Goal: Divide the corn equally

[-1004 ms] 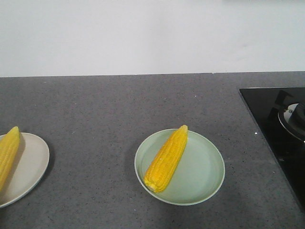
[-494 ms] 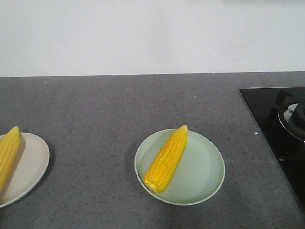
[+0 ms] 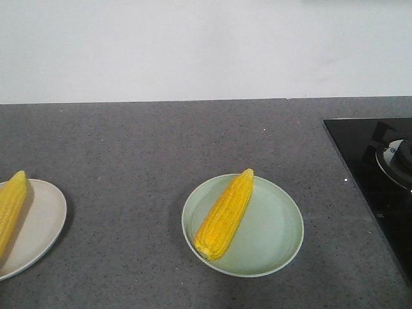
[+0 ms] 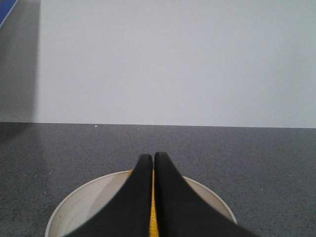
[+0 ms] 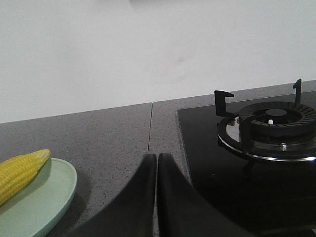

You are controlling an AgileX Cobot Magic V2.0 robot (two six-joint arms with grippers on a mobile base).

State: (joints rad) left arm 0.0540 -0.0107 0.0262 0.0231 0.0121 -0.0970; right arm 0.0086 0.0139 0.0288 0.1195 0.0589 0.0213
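One corn point(image 3: 224, 214) cob lies diagonally on the pale green plate point(image 3: 277, 244) mid-counter. Another corn point(image 3: 11, 209) cob rests on the beige plate point(image 3: 42, 225) at the left edge. Neither gripper shows in the front view. In the left wrist view my left gripper point(image 4: 153, 157) is shut above the beige plate point(image 4: 84, 202), and a thin yellow strip of corn point(image 4: 152, 217) shows below through the slit between its fingers. My right gripper point(image 5: 156, 157) is shut over bare counter, with the green plate point(image 5: 44, 202) and its corn point(image 5: 19, 170) to its left.
A black glass hob point(image 3: 380, 174) with a gas burner point(image 5: 271, 126) occupies the counter's right side, just right of my right gripper. A white wall backs the grey speckled counter point(image 3: 161, 141).
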